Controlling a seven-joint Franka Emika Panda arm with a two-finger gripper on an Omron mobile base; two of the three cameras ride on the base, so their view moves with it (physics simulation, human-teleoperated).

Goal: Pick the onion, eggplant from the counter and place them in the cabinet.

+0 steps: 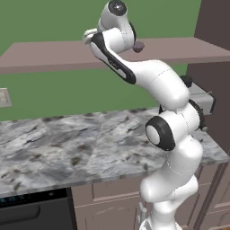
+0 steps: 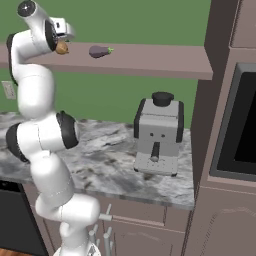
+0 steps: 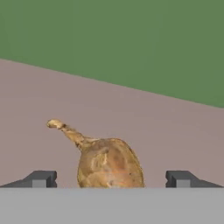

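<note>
Shelf space on the cabinet (image 2: pixel 150 57) runs long and flat across the green wall (image 2: pixel 150 20), its front edge open all the way to the tall dark brown unit (image 2: pixel 220 75) at the right end. One onion (image 3: pixel 109 164) rests on that slab; in the hand view it sits between the two dark fingertips (image 3: pixel 41 178), with clear gaps on both sides, its thin stem pointing up and to the left. The gripper (image 3: pixel 111 179) stands spread wide and holds nothing. From the right base view the onion (image 2: pixel 62 48) shows as a small orange-brown bulb just under the hand, near the shelf's left part. One eggplant (image 2: pixel 100 51) lies on the same slab, near the onion but apart from it, its green cap pointing right. Bare shelf stretches well beyond the eggplant toward the right.

Below, the counter (image 1: pixel 67 148) is a grey-and-white marbled top with brown drawer fronts under it; much of its surface in the left base view is bare. One coffee machine (image 2: pixel 157 135) stands on the counter near its right end, close to the tall unit. One outlet plate (image 1: pixel 4 97) sits on the wall above the counter's left part. The arm (image 1: pixel 170 134) rises from in front of the counter's edge up to the shelf.
</note>
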